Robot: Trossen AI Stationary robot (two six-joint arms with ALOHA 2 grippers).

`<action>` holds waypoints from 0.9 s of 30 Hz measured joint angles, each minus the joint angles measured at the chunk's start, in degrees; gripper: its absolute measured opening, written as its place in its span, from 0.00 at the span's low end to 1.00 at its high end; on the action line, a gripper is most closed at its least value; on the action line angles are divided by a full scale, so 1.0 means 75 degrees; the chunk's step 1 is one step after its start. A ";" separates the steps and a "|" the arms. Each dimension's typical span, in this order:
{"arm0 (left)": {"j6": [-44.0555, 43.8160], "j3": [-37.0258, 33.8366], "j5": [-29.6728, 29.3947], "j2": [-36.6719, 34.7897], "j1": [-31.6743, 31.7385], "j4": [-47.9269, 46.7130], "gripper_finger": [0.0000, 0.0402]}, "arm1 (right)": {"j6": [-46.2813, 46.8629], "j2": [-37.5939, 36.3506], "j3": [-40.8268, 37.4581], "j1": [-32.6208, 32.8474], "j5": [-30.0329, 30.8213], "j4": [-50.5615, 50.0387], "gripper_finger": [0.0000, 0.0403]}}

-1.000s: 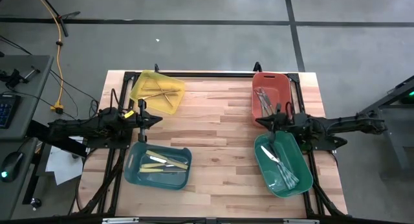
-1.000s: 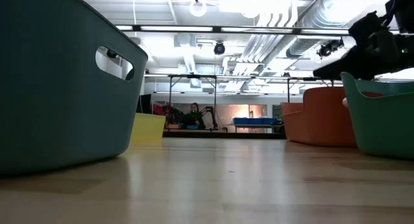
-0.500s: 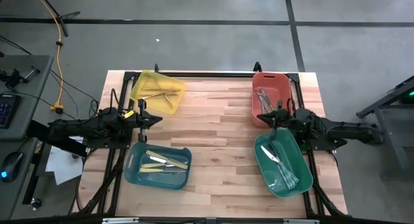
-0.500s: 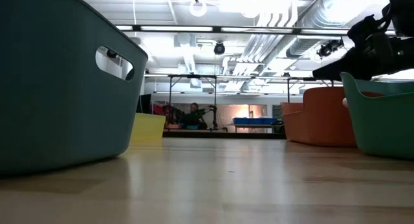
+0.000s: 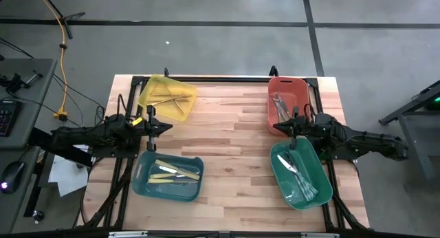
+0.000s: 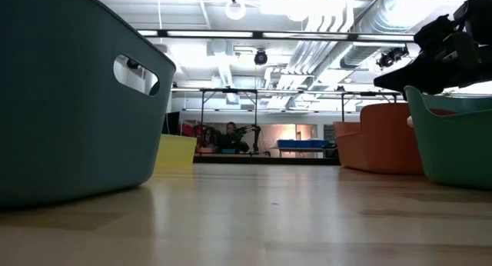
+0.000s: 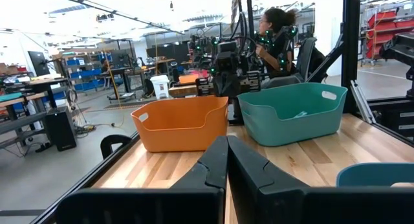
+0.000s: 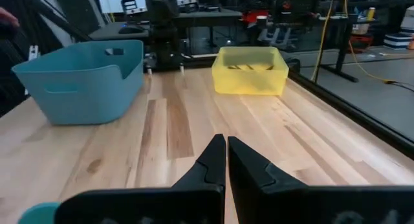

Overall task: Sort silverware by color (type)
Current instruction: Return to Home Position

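On my overhead feed the wooden table carries four bins. The yellow bin is at 10 o'clock from the table's centre, the orange bin at 2 o'clock, the blue bin at 8 o'clock and the green bin at 4 o'clock.

The left gripper hovers at 9 o'clock, in the gap between the yellow and blue bins. Its wrist camera shows me the two fingers pressed together with nothing between them. The right gripper sits at 3 o'clock, between the orange and green bins, and its fingers are likewise pinched closed on nothing.

No utensil is near either pair of fingers; all lie inside bins. The gold utensils lie in the yellow bin, at 12 o'clock from the left fingertips, and the cream utensils in the blue bin at 6 o'clock. The silver-grey utensils lie in the orange bin at 12 o'clock from the right fingertips, and the teal-tinted utensils in the green bin at 5 o'clock.
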 joint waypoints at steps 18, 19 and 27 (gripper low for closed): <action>-0.0001 0.0000 0.0000 0.0000 0.0000 0.0000 0.00 | 0.0071 0.0023 -0.0006 0.0394 0.1204 0.0025 0.00; 0.0000 0.0000 0.0000 0.0001 0.0000 0.0000 0.00 | 0.0100 0.0023 -0.0006 0.0394 0.1204 0.0024 0.00; 0.0000 0.0000 0.0000 0.0003 0.0000 0.0000 0.00 | 0.0129 0.0023 -0.0006 0.0394 0.1204 0.0025 0.00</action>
